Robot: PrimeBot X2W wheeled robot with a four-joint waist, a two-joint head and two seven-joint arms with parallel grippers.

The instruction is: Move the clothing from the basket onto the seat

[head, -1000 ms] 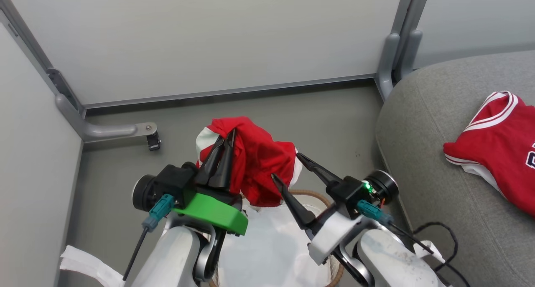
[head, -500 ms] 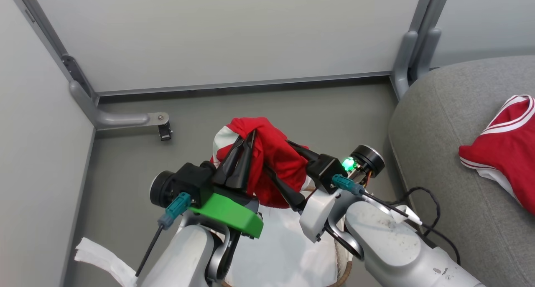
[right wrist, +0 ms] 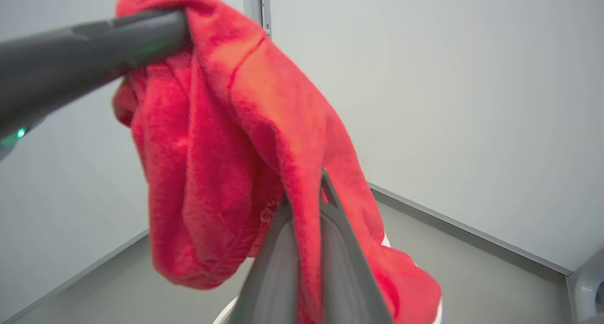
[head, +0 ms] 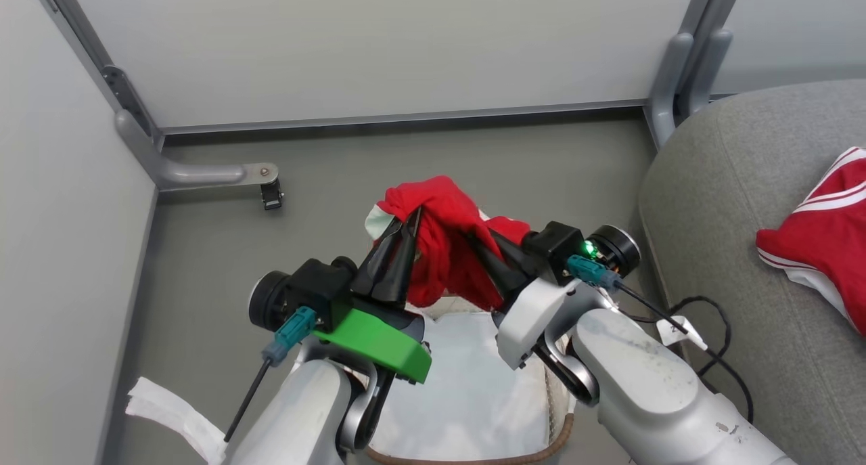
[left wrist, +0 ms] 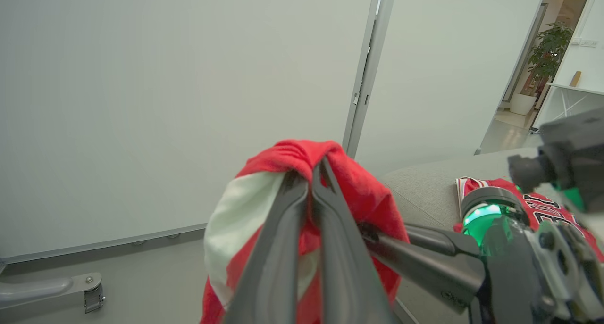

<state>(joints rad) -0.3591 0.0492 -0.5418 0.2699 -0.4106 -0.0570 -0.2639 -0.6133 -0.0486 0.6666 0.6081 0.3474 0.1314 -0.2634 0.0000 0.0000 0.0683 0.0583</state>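
Note:
A bunched red garment with a white panel (head: 446, 248), part of the clothing, hangs above the basket (head: 565, 431). My left gripper (head: 411, 214) is shut on its top fold. My right gripper (head: 484, 243) is shut on the cloth from the right, with its tips buried in it. In the left wrist view the left gripper (left wrist: 317, 166) pinches the red garment (left wrist: 363, 192) and the right gripper (left wrist: 377, 236) comes in from the right. In the right wrist view the right gripper (right wrist: 314, 199) clamps a fold of the garment (right wrist: 212, 149). A red jersey (head: 822, 248) lies on the grey seat (head: 731, 201).
The basket's white liner (head: 467, 384) lies below my arms. Pale partition walls close the corner, with a grey metal foot and caster (head: 210, 175) on the floor at the left. A white cloth strip (head: 169, 411) lies at the lower left. A black cable (head: 717, 343) runs by my right arm.
My right gripper has moved left into the red garment and shut on it. The left gripper still holds it, at about the same height. The head camera has shifted.

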